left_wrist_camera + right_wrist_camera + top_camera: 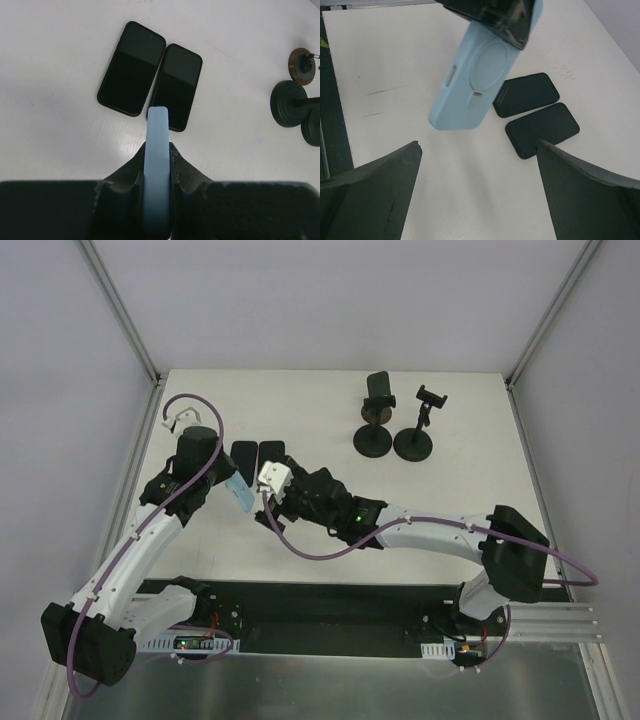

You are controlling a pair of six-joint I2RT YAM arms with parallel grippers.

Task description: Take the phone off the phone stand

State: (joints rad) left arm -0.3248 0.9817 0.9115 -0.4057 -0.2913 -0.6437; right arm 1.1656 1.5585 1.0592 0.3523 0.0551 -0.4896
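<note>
The light-blue phone (pixel 470 80), in a matte, round-cornered case with a raised ring on its back, hangs tilted above the white tabletop (pixel 460 470). It is pinched by one end in the left gripper (pixel 158 147), whose black jaws sit narrow against its two faces. From the left wrist only the phone's slim edge shows. Its screen side cannot be seen in any view, and from overhead most of the phone shows beyond the gripper. The right gripper (pixel 477 145) stands spread wide and empty just beside it — its dark, wedge-shaped fingers (pixel 375 190) are cut off by the bottom of the frame. From above, a black jaw shows past the white wrist camera (pixel 275 478). Two glossy black slab phones (pixel 131 68) lie flat on the table, side by side and almost touching, just beyond the held phone's free end. Well apart from all this, toward the far right of the table, stand two black phone stands (pixel 374 440) on round disc bases. The left one carries a dark upright slab (pixel 377 390), too small to tell whether it is a phone, while the right one ends in a small clamp (pixel 432 398). In the left wrist view their bases and part of a stem show, one base sliced by the frame's edge.
</note>
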